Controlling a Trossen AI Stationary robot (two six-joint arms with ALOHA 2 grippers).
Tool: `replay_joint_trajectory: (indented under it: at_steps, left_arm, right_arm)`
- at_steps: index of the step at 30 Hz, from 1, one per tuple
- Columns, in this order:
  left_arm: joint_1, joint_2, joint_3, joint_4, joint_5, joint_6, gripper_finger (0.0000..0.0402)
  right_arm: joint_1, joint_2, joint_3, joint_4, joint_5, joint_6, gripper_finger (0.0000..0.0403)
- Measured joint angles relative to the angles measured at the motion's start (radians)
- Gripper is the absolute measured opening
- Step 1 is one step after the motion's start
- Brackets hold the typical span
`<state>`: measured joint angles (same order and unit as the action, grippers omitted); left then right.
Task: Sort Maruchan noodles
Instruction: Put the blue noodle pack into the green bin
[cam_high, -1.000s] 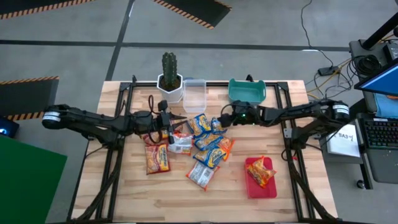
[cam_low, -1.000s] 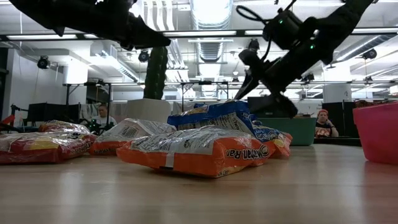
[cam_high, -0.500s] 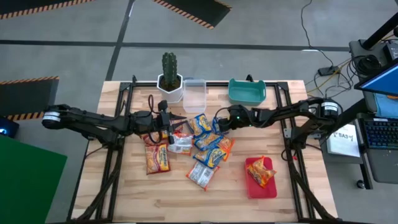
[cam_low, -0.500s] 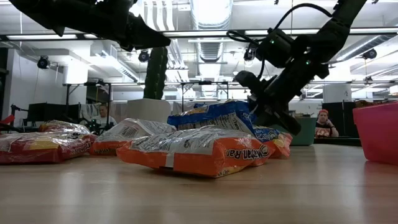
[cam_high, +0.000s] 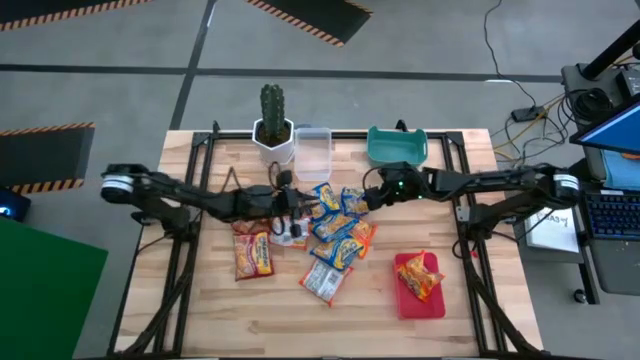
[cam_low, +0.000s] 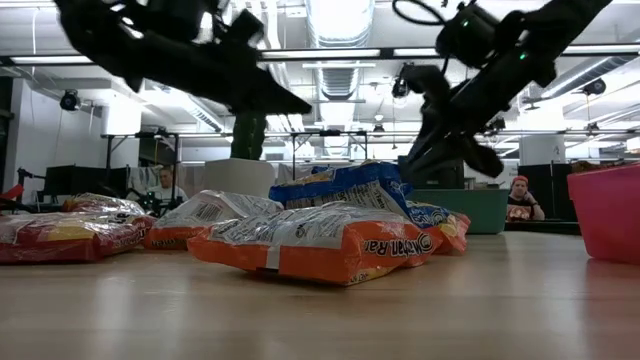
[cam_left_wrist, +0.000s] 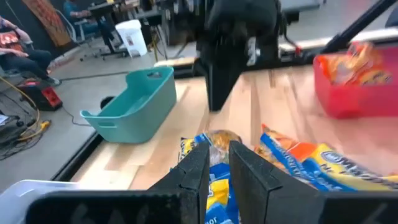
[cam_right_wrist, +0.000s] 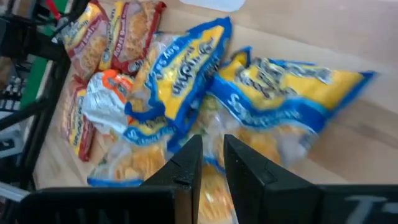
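Picking step: my right tool (cam_high: 372, 196) hovers over the noodles (cam_high: 330, 225), fingers nearly together and empty; next, open and descend. Left tool (cam_high: 292, 203) likewise.

Two dark, slim arms, left arm (cam_high: 190, 197) and right arm (cam_high: 480, 182), each capped at the outer end by a pale grey joint. A green light glows near the right wrist; black fingers (cam_left_wrist: 198, 171) are flat and blunt.
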<state>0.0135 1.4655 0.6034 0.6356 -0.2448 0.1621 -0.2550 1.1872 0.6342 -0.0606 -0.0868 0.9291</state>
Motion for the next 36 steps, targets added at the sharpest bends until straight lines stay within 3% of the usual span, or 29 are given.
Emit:
replay_joint_trajectory:
  at_steps: [4, 10, 21, 28, 32, 36]
  left_arm:
    - [0.007, 0.118, 0.075, 0.000, 0.000, 0.036, 0.0045]
    - [0.032, 0.260, 0.174, 0.000, 0.001, 0.065, 0.0045]
    - [0.049, 0.407, 0.258, 0.002, 0.002, 0.057, 0.0045]
    - [0.051, 0.477, 0.273, 0.027, 0.002, 0.057, 0.0045]
    - [0.055, 0.525, 0.276, 0.122, 0.002, 0.040, 0.0045]
    - [0.056, 0.569, 0.318, 0.105, 0.002, 0.009, 0.0045]
  right_arm:
    - [0.000, -0.078, 0.000, -0.112, 0.009, 0.000, 0.0077]
    - [0.002, -0.122, 0.000, -0.204, 0.059, 0.000, 0.0152]
    - [0.000, 0.006, -0.002, -0.185, 0.063, 0.015, 0.0267]
    - [0.000, 0.113, -0.002, -0.104, 0.063, 0.022, 0.0293]
    - [-0.003, 0.143, -0.002, -0.067, 0.063, 0.021, 0.0295]
    - [-0.014, 0.151, -0.002, -0.059, 0.063, 0.019, 0.0293]
